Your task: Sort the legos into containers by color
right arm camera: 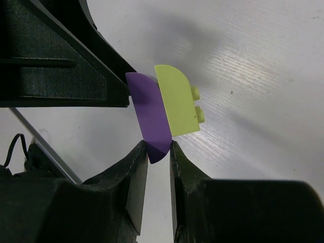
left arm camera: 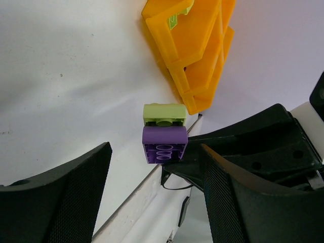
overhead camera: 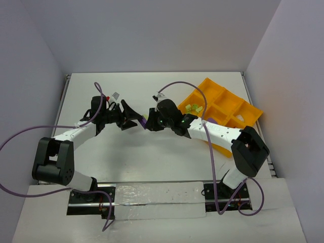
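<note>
A purple lego (right arm camera: pixel 152 114) stuck to a yellow-green lego (right arm camera: pixel 177 101) hangs above the table, mid-scene. My right gripper (right arm camera: pixel 158 152) is shut on the purple lego's lower corner. My left gripper (left arm camera: pixel 152 197) is open, its wide fingers (left arm camera: pixel 55 197) standing either side of the clump (left arm camera: pixel 163 144) without clamping it. Neither left finger tip (right arm camera: pixel 116 93) meets the purple lego's side. From the top view, both grippers face each other, left (overhead camera: pixel 130 115) and right (overhead camera: pixel 148 123). The orange-yellow tray of containers (overhead camera: pixel 223 109) lies at the right, holding yellow-green legos (overhead camera: pixel 194 108).
Small red and grey pieces (overhead camera: pixel 112 95) sit on the left arm. The tray's corner (left arm camera: pixel 202 55) is just beyond the held clump. Purple cables loop off both arms. White walls close in the table on three sides.
</note>
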Available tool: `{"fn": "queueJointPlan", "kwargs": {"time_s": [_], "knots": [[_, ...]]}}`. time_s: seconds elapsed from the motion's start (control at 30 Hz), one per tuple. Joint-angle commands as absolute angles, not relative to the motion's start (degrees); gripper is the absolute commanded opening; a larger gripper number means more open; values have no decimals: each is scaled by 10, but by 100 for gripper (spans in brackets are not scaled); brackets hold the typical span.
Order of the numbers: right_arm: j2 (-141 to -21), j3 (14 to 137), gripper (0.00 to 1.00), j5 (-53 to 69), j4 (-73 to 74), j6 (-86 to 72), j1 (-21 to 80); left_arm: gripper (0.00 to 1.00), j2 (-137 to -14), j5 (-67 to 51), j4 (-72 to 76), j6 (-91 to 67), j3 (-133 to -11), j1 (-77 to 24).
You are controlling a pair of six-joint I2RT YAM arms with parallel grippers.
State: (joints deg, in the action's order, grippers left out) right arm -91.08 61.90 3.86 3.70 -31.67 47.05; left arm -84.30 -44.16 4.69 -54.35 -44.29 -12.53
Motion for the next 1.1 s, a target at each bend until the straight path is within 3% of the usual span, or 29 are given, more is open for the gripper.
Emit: {"fn": "queueJointPlan", "kwargs": {"time_s": [0.0,0.2,0.87,0.97,1.03,1.07], "knots": [[-897,642,0,45,17,-308,472,75,-849,-449,75,-539,-468,-124],[-896,642,0,48,17,-307,472,66,-860,-446,44,-517,-488,-127],[-907,652,0,46,23,-305,474,53,-877,-415,-15,-488,-520,-144],[-908,650,0,47,22,-305,473,35,-879,-415,-14,-489,-518,-144],[-910,652,0,47,25,-305,474,6,-882,-417,-14,-490,-519,-144],[-910,654,3,48,28,-304,474,1,-885,-421,-16,-490,-521,-144]]}}
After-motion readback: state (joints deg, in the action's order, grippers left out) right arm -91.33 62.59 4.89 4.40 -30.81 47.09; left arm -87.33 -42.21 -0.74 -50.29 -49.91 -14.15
